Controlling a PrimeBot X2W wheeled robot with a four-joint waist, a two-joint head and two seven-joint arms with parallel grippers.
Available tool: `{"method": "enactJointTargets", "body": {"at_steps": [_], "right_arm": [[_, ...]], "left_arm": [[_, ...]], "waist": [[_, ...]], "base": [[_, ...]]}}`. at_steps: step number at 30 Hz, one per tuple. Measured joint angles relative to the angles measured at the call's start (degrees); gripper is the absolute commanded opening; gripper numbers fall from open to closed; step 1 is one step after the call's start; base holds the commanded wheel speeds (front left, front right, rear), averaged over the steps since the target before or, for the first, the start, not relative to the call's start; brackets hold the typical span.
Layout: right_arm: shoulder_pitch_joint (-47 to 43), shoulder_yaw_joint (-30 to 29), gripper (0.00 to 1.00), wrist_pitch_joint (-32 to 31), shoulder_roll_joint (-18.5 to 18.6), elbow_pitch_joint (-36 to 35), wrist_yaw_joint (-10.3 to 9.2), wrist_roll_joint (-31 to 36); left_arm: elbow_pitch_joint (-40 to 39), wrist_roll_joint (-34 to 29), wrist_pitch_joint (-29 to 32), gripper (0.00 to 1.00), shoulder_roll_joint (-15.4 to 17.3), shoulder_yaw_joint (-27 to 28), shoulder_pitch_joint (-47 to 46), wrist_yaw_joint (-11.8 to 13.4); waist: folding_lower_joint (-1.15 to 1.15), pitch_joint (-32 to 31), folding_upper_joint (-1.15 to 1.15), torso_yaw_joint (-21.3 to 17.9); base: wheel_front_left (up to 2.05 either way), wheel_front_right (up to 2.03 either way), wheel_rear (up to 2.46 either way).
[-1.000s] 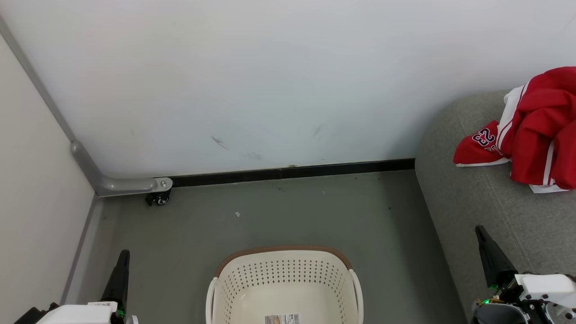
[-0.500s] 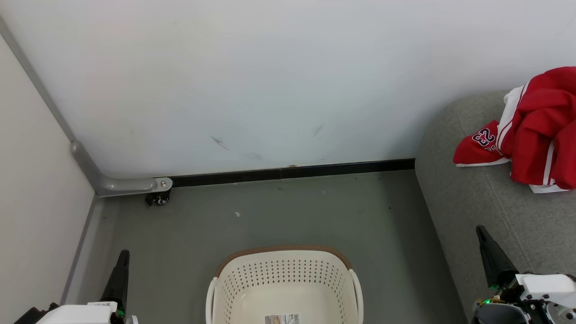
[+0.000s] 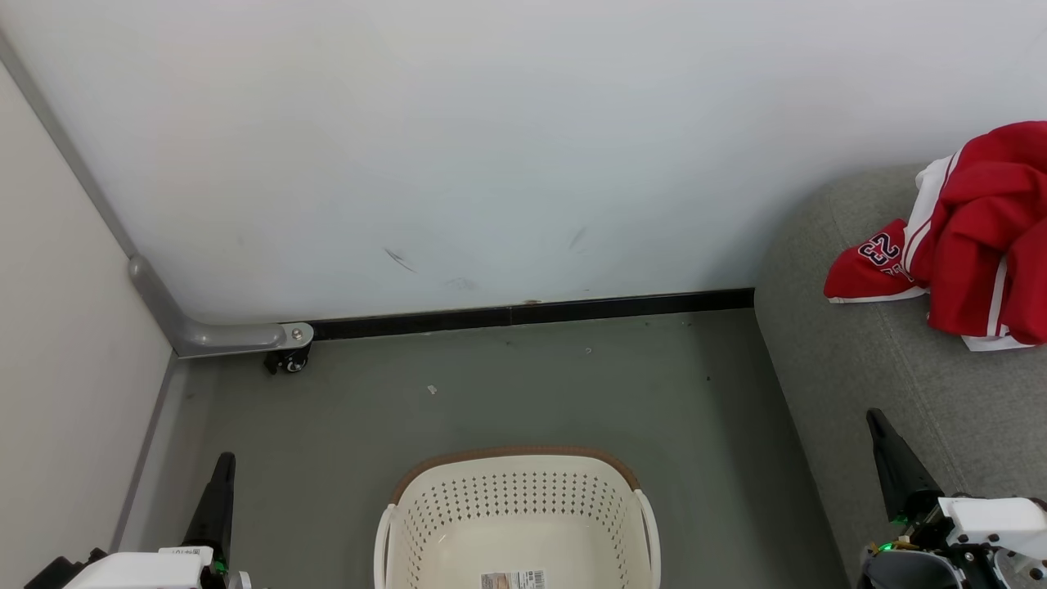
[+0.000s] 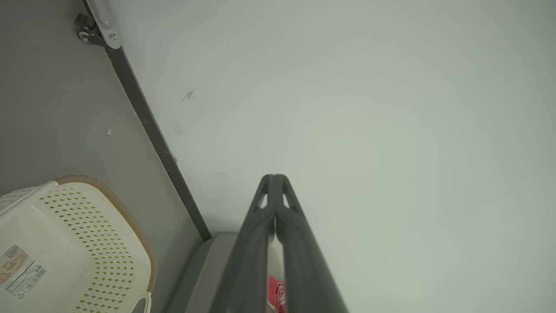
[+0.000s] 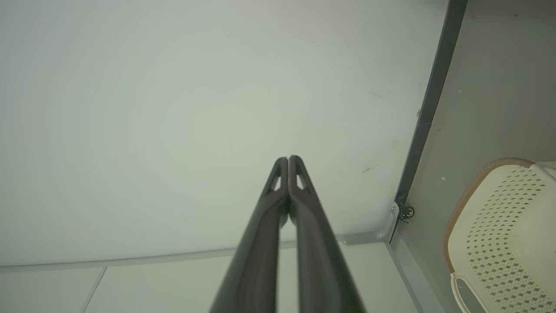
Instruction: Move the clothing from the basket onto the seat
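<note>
The red clothing [image 3: 965, 245] with white trim and a "23" print lies heaped on the grey seat [image 3: 859, 368] at the right. A sliver of that clothing [image 4: 276, 292] peeks between the fingers in the left wrist view. The cream basket [image 3: 517, 523] stands on the floor at bottom centre, holding nothing but a label on its bottom; it also appears as the basket [image 4: 82, 243] and the basket [image 5: 504, 226] in the wrist views. My left gripper [image 3: 224, 463] is shut at lower left, and my right gripper [image 3: 875, 417] is shut at lower right over the seat's front edge. Both are empty.
A white wall [image 3: 491, 147] with a black baseboard [image 3: 532, 312] closes the back. A grey metal bracket with a small caster [image 3: 286, 360] sits at the left corner. A pale panel [image 3: 57, 343] bounds the left side. Grey floor [image 3: 491, 384] lies between basket and wall.
</note>
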State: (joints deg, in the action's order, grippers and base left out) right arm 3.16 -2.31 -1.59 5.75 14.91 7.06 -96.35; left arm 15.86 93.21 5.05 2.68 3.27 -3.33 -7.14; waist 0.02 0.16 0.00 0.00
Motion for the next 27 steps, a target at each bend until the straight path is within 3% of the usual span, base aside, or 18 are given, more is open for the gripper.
{"method": "enactJointTargets", "body": {"at_steps": [27], "right_arm": [[0.01,-0.19,0.00,-0.02,-0.07,0.04,0.00,0.01]], "left_arm": [[-0.01,0.00,0.00,0.00,-0.03,0.11,-0.08,-0.01]], "waist": [[0.00,0.01,0.00,0.00]], "base": [[0.00,0.00,0.00]]}}
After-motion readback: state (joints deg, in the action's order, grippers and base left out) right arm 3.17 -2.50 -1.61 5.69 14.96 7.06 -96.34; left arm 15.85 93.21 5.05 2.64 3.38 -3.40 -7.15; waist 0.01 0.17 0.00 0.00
